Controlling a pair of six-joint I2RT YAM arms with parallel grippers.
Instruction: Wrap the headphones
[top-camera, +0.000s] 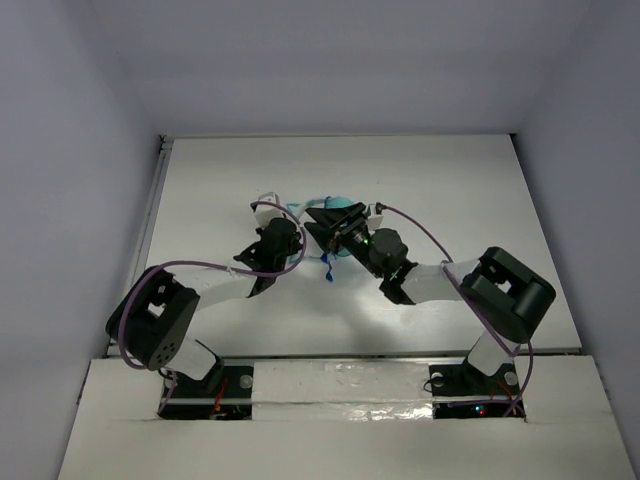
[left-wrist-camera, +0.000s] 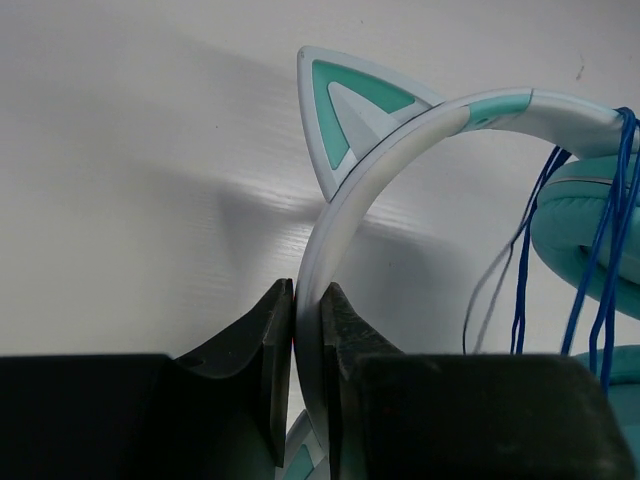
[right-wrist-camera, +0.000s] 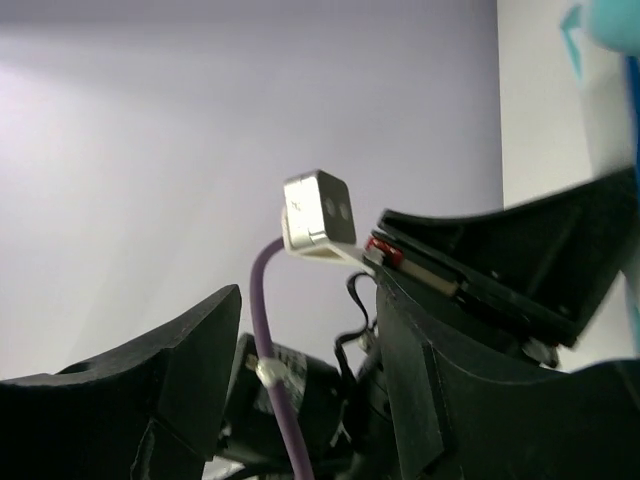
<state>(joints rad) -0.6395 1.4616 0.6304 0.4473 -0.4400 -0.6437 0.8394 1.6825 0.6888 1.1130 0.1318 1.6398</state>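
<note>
The teal headphones (top-camera: 338, 204) lie mid-table between both arms. In the left wrist view their pale headband (left-wrist-camera: 345, 205) with a cat-ear point (left-wrist-camera: 345, 105) runs down between my fingers. My left gripper (left-wrist-camera: 307, 300) is shut on that headband. A teal earcup (left-wrist-camera: 580, 225) sits to the right, with loops of thin dark-blue cord (left-wrist-camera: 600, 260) hanging across it. A cord end trails onto the table (top-camera: 326, 266). My right gripper (right-wrist-camera: 305, 310) stands open with nothing between its fingers, close beside the headphones (top-camera: 340, 232). Only a blurred teal edge (right-wrist-camera: 612, 20) of them shows in the right wrist view.
Between my right fingers I see only the left arm's small wrist camera (right-wrist-camera: 318, 212) and its purple cable (right-wrist-camera: 268, 340), further off. The white table (top-camera: 460, 190) is walled in by pale panels. Purple cables (top-camera: 425, 235) arc over both arms.
</note>
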